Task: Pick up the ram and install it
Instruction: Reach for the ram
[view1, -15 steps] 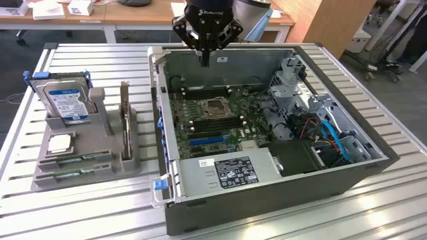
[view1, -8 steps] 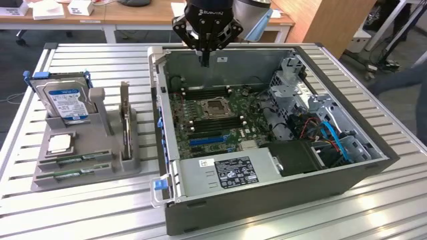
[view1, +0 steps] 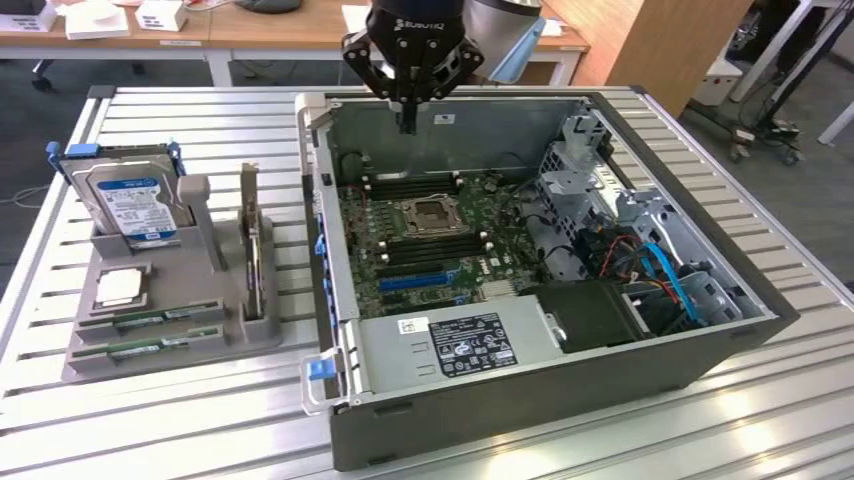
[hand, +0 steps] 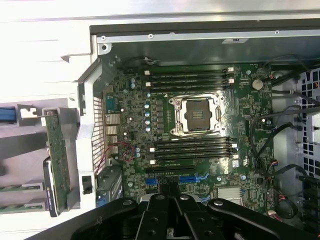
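Two ram sticks, thin green boards, lie in slots at the front of a grey holder on the exterior view's left; their green edges also appear in the wrist view. My gripper hangs above the back of the open computer case, its fingers pressed together with nothing between them. In the wrist view the shut gripper looks down on the motherboard. Black memory slots run on both sides of the bare CPU socket.
The grey holder also carries a blue-labelled hard drive and an upright expansion card. A power supply and cables crowd the case's near and right parts. Everything rests on a slatted metal table.
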